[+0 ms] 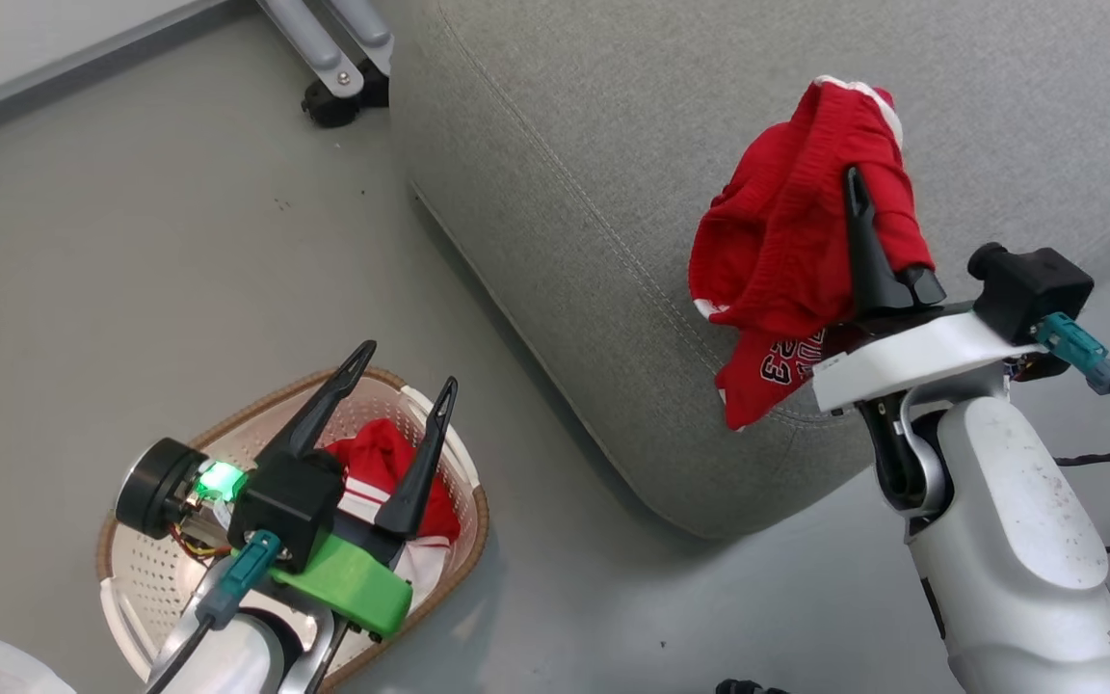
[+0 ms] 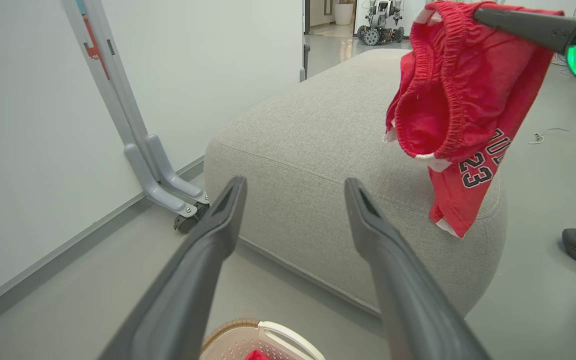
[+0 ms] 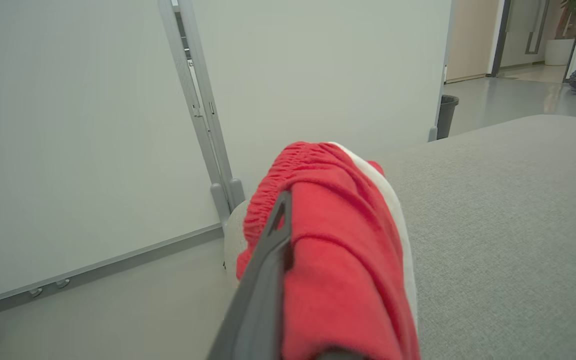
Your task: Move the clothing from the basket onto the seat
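Two soft garments; perforated basket; textured seat

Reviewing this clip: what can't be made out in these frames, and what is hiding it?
Head view: the garment in the basket is partly blocked by the left gripper and its green mount; its full shape is hidden.
Right wrist view: the red shorts drape over the right gripper, covering one finger.
Left wrist view: the basket is cut off by the bottom edge; the lettering above the 23 is folded, unreadable.
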Controlling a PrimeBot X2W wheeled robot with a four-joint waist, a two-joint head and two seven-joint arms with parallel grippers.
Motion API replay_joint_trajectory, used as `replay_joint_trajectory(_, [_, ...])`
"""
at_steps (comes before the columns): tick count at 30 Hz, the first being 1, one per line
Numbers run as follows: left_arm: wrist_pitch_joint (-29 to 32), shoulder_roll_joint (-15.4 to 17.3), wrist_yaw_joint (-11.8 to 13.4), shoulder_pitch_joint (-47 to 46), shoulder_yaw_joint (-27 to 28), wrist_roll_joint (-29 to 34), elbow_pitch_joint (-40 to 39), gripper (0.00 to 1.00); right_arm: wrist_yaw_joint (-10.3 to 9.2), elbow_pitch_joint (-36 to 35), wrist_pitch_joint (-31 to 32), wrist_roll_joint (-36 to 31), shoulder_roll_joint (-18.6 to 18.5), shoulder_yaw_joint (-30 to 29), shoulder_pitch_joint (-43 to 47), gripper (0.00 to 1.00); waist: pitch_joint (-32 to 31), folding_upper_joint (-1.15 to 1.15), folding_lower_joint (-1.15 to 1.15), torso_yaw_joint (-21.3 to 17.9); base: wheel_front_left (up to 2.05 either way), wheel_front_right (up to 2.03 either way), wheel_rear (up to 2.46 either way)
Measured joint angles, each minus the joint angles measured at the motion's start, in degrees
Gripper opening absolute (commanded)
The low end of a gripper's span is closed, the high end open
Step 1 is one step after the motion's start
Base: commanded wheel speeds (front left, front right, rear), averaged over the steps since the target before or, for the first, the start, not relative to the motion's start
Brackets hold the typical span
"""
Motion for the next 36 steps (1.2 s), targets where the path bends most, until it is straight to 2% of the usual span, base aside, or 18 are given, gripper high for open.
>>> replay_joint_trajectory(5, [1.33,1.43,-0.26,-1.07,-0.05,0.54,-1.6,1.0,0.0,0.49,0.0,-0.05,0.26,-2.13,-2.4,0.0,3.3,0.0,0.0,-0.84,0.0,0.0,0.0])
replay_joint_trajectory(10, [2.7,3.33,0.18,-1.38,0.91,1.1,-4.27,1.0,0.0,4.28,0.0,1.12,0.03,-3.01,-9.84,0.0,6.62,0.0,0.0,-1.26,0.0,0.0,0.0])
replay_joint_trajectory(15, [4.03,4.86,0.49,-3.39,1.44,2.52,-7.48,1.0,0.01,8.16,0.0,2.61,-2.7,-5.17,-18.66,0.0,10.31,0.0,0.0,-0.9,0.0,0.0,0.0])
replay_joint_trajectory(24, [5.0,6.69,-1.19,-9.49,2.14,4.3,-11.34,1.0,0.01,12.47,0.0,3.25,-7.99,-9.99,-31.88,0.0,18.51,0.0,0.01,2.71,0.0,0.0,0.0])
replay_joint_trajectory(32, [4.99,6.8,-2.29,-12.41,1.51,5.11,-12.15,1.0,0.01,23.97,-0.01,4.05,-8.62,-11.43,-35.31,0.0,25.05,0.0,0.01,6.71,0.0,0.0,0.0])
replay_joint_trajectory(33, [4.99,6.81,-2.3,-12.67,1.47,5.19,-12.14,1.0,0.01,25.47,-0.01,4.05,-8.45,-11.79,-35.5,0.34,25.78,0.0,0.01,7.23,0.0,0.0,0.0])
replay_joint_trajectory(34, [4.93,6.84,-2.32,-12.8,1.48,5.22,-12.13,1.0,0.01,26.65,0.0,4.04,-8.28,-12.13,-35.52,0.59,26.44,0.0,0.01,7.72,0.0,0.0,0.0])
replay_joint_trajectory(35, [4.91,6.84,-2.33,-12.83,1.42,5.31,-12.06,1.0,0.01,27.51,-0.01,3.91,-8.16,-12.41,-35.51,1.0,27.04,0.0,0.01,8.2,0.0,0.0,0.0])
replay_joint_trajectory(36, [4.89,6.84,-2.34,-12.84,1.36,5.38,-12.02,1.0,0.01,27.95,0.0,3.78,-8.01,-12.68,-35.46,1.0,27.46,0.0,0.01,8.58,0.0,0.0,0.0])
